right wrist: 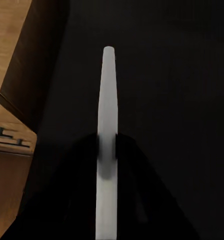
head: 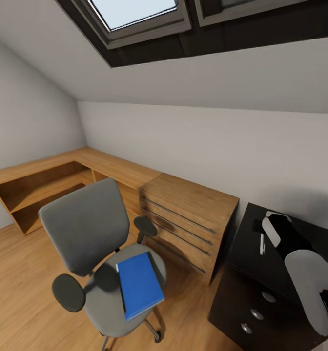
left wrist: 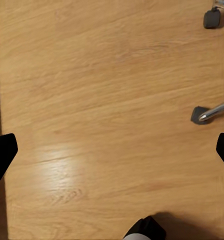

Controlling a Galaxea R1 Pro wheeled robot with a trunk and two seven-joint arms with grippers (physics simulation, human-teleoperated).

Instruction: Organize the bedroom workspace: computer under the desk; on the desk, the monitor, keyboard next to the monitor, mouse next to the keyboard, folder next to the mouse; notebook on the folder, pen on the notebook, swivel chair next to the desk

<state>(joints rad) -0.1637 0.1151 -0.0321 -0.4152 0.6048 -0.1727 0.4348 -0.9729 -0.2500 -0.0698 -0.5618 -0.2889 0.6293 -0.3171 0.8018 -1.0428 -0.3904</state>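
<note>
Wooden drawer unit (head: 191, 219) beside black cabinet (head: 261, 282).

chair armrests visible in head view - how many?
2. One armrest at the chair's near side, left of the blue folder; the other armrest on the far side, toward the wooden drawers. Neither looks hidden.

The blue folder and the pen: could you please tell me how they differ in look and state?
The folder is blue, flat and rectangular; the pen is white, thin and long. The folder lies free on the swivel chair seat; the pen is pinched in the right gripper above the black cabinet. Neither is on the desk yet.
</note>
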